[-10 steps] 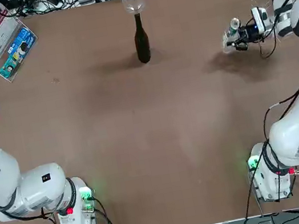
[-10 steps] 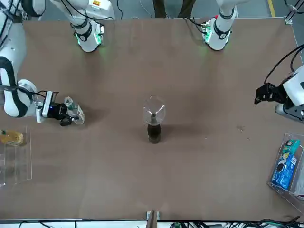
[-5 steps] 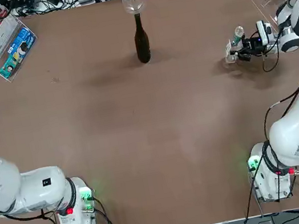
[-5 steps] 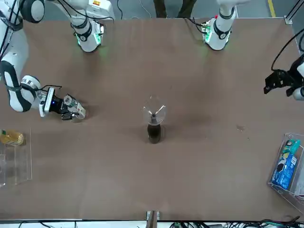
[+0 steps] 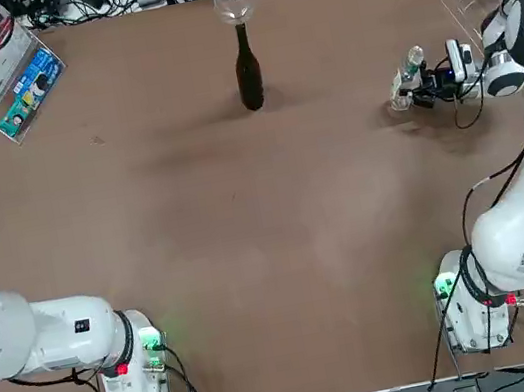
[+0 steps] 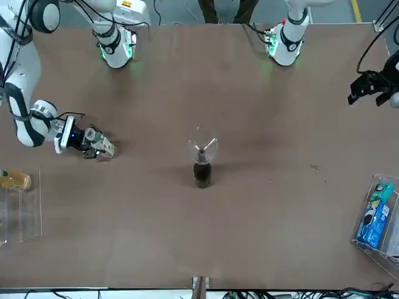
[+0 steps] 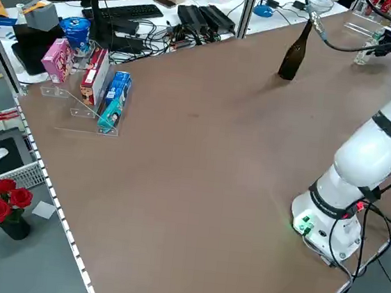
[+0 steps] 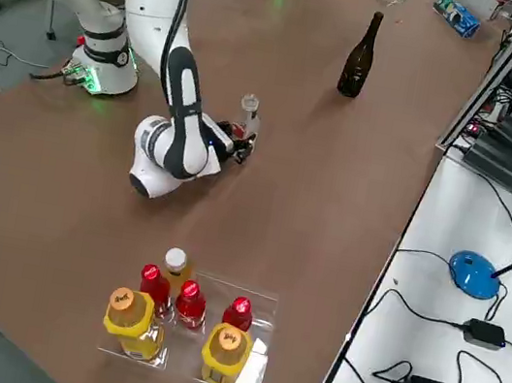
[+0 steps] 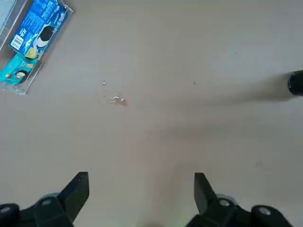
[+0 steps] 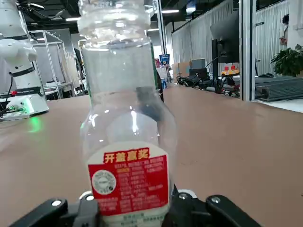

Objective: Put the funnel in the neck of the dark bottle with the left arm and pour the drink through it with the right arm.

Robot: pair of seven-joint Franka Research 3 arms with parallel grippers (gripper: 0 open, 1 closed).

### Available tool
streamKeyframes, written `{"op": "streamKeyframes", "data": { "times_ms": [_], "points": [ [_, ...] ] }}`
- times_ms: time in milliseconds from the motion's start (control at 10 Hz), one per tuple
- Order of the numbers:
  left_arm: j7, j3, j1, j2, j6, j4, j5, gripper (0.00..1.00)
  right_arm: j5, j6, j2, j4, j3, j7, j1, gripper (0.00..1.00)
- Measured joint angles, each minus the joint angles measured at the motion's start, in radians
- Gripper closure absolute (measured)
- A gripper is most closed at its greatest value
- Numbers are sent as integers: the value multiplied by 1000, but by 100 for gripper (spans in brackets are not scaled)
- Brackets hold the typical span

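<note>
The dark bottle [image 5: 248,77] stands upright at the table's far middle, with the clear funnel [image 5: 234,0] seated in its neck; the front view shows the same funnel [image 6: 202,146] on the bottle [image 6: 201,175]. At the far right, the drink [image 5: 409,79], a small clear bottle with an open neck and a red-and-white label [image 10: 128,182], is held upright above the table. My right gripper [image 5: 421,93] is shut on its base, raised above the table. My left gripper [image 6: 369,87] hangs open and empty over the table's left side, far from the dark bottle.
A clear tray of snack boxes [image 5: 13,77] sits at the far left corner. A clear rack of red and yellow bottles [image 8: 185,322] stands at the right edge behind my right arm. Cables and gear [image 7: 195,17] lie beyond the far edge.
My right gripper has swung the drink from a tilt to upright and set it lower, slightly nearer my base. My left gripper has drawn back toward the left edge, still open.
</note>
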Motion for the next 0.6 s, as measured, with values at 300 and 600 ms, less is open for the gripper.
{"op": "streamKeyframes", "data": {
  "times_ms": [300,600],
  "points": [
    [-3,0,-3,1,9,12,0,2,12,5,10,21,1,-1,19,56],
    [-9,0,-3,19,11,22,0,2,15,4,58,69,3,-4,24,56]
  ]
}}
